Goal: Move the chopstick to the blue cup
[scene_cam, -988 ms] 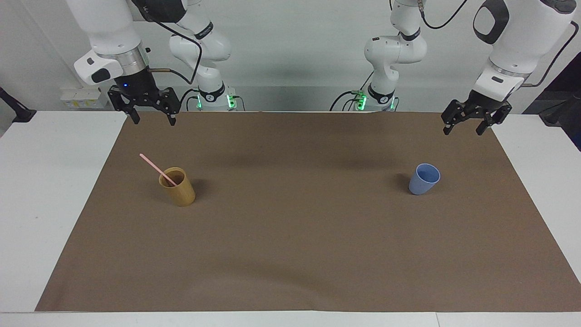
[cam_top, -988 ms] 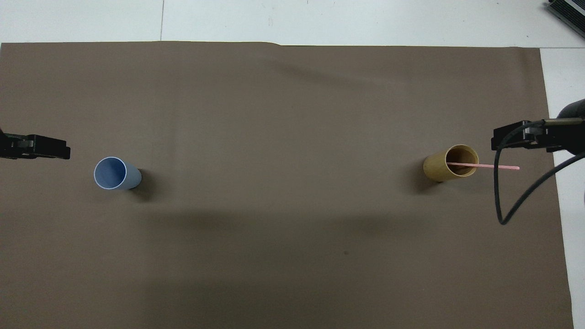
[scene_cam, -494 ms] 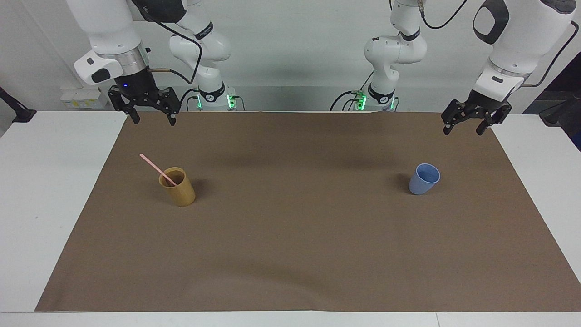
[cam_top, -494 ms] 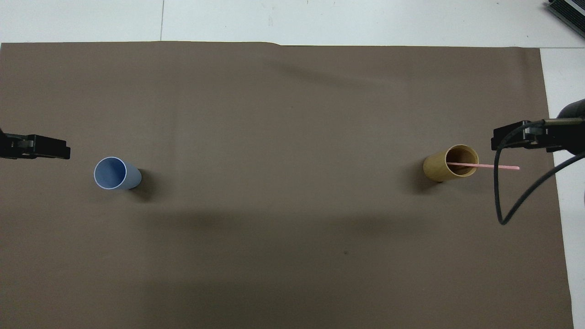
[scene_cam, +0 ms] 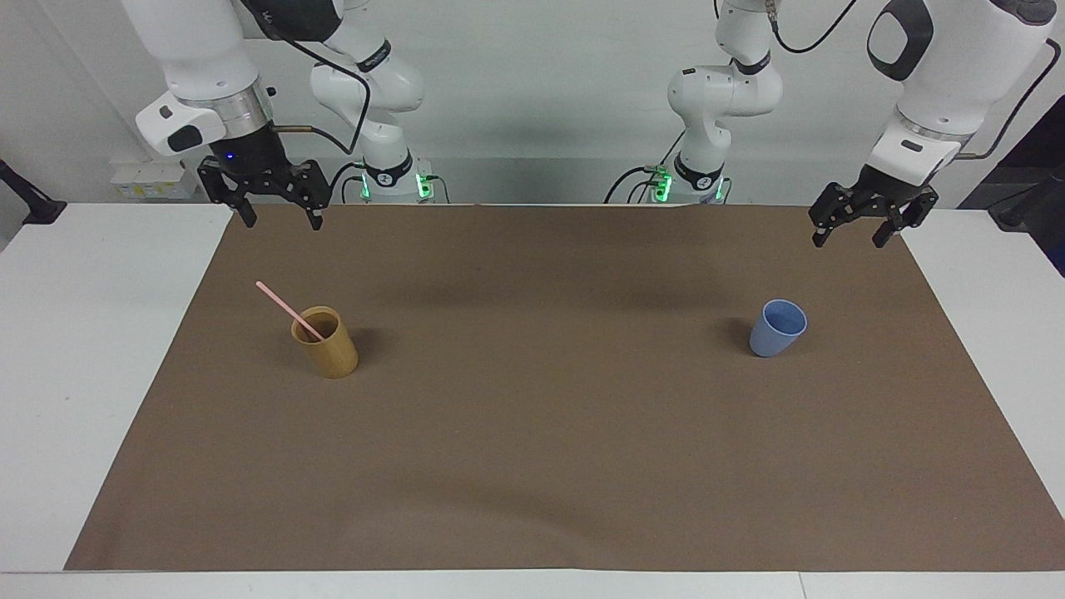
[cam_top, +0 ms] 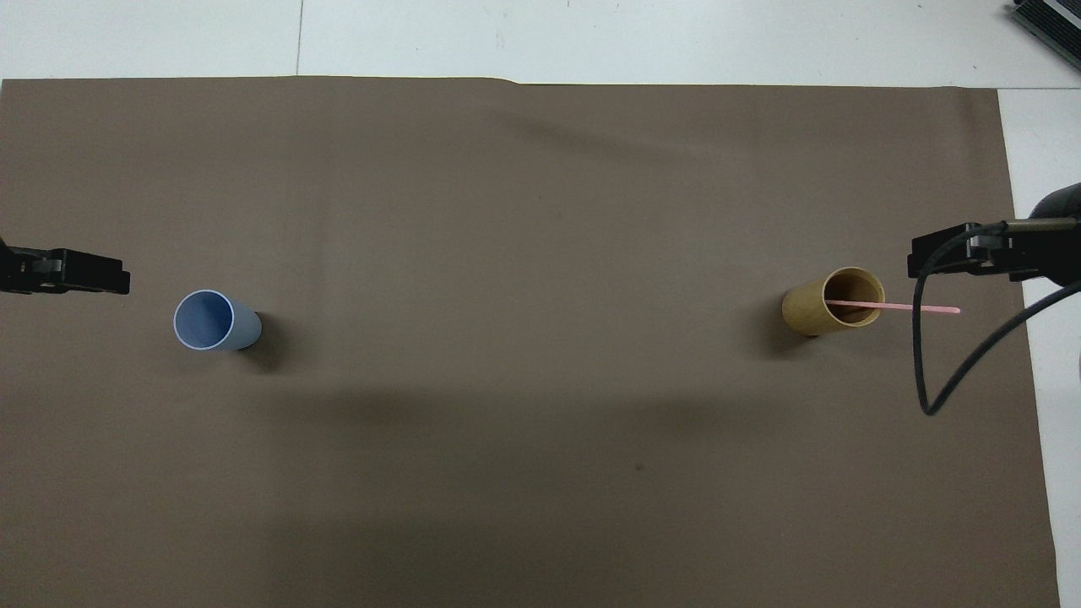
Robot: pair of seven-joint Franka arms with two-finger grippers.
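Both hands hang in the air above the edge of the brown paper sheet (scene_cam: 532, 466) that covers the white table (scene_cam: 75, 349). The right hand (scene_cam: 277, 218) is over the sheet's side at the right arm's end of the table, its two fingers spread apart and holding nothing. The left hand (scene_cam: 857, 237) is over the side at the left arm's end, likewise released and empty. Both arms wait.

About as far from the robots as the hands, toward the right arm's end, stands the tan bamboo-coloured cylindrical cup (scene_cam: 326, 342), upright on the sheet. The thin light pink chopstick (scene_cam: 287, 309) rests in it, lower end inside the cup, shaft leaning on the rim. Its long axis runs along the table's length: the free upper end points up and outward toward the right arm's end of the table, about half the stick clear of the rim. The chopstick lies below the right hand and well apart from it, with no contact.

Toward the left arm's end, at about the same distance from the robots, the small light blue tapered cup (scene_cam: 778, 328) stands upright, nothing visible in it, well apart from the tan cup and below the left hand, untouched.
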